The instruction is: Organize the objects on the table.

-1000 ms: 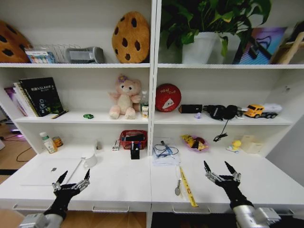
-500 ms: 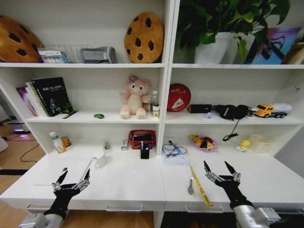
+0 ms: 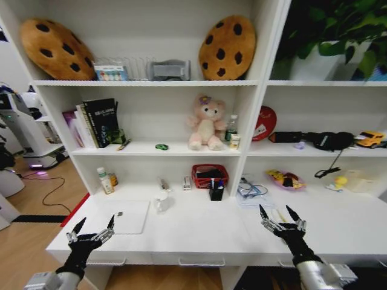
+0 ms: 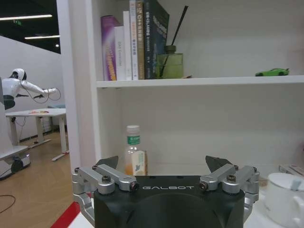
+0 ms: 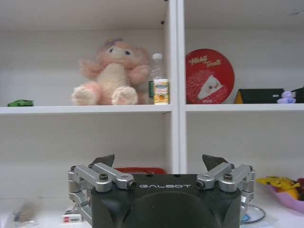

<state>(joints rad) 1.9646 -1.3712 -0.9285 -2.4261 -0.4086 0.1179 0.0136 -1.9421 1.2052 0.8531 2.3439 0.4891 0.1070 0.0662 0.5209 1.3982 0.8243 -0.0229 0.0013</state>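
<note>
Silver laptop (image 3: 126,216) beside left end effector (image 3: 92,229)

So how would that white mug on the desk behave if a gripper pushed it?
The white mug looks rigid and squat, so it would probably slide rather than tip. Its glossy side may be slippery for the fingers. It could chip if knocked off the white desk.

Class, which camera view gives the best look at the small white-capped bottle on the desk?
The left wrist view: the bottle stands upright just beyond the open left gripper, cap and label clear. In the head view it is small, at the desk's back left corner. The right wrist view looks at another part of the shelving.
</note>
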